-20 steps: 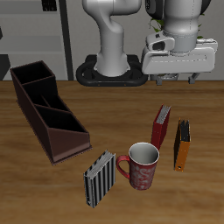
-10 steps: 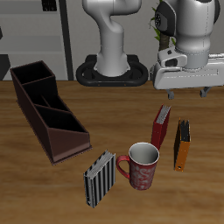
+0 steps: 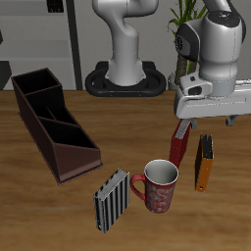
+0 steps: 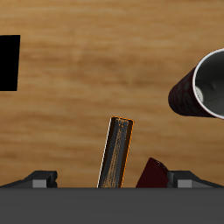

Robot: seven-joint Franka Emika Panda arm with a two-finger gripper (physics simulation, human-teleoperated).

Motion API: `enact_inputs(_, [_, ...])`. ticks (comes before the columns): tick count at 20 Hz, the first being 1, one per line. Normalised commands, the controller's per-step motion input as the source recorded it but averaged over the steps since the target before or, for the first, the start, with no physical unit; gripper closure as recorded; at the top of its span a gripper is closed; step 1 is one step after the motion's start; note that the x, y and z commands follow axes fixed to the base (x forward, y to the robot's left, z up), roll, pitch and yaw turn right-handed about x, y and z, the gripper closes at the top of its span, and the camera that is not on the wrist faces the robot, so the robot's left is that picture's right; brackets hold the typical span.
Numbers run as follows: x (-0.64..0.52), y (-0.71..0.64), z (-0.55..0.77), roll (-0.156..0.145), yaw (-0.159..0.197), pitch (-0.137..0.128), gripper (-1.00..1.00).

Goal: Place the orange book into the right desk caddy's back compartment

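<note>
The orange book (image 3: 204, 162) stands upright on the table beside the dark red book (image 3: 180, 142), near the mug (image 3: 159, 184). My gripper (image 3: 206, 124) hangs open and empty just above and a little behind the two books. In the wrist view the orange book (image 4: 115, 153) shows edge-on between my spread fingertips (image 4: 40, 178), with the dark red book (image 4: 153, 173) next to it. The right desk caddy (image 3: 57, 125) lies across the table from the books. Its back compartment (image 3: 36, 88) is the rectangular end farthest from the table's front edge, and nothing shows inside it.
A grey-and-black striped book (image 3: 111, 201) stands near the table's front edge, between the caddy and the mug (image 4: 201, 86). The robot's base (image 3: 125, 78) is at the back. A flat black patch (image 4: 9, 63) shows in the wrist view; I cannot tell what it is.
My gripper has moved forward and down, from behind the books to just above them. The books, mug and caddy have not moved.
</note>
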Motion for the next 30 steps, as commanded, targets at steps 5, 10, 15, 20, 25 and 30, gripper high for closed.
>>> enact_inputs(5, [0.02, 0.1, -0.25, 0.029, -0.002, 0.011, -1.0])
enact_inputs(10, [0.09, 0.01, -0.41, 0.004, -0.015, 0.047, -1.0])
enact_inputs(15, [0.11, -0.03, -0.4, -0.01, -0.018, 0.056, -1.0])
enact_inputs(20, [0.08, -0.03, -0.37, 0.002, -0.023, 0.053, -1.0])
enact_inputs(25, [-0.01, 0.02, -0.16, 0.017, 0.004, 0.016, 1.0])
enact_inputs(30, [0.01, -0.04, 0.07, -0.002, 0.002, -0.011, 1.0])
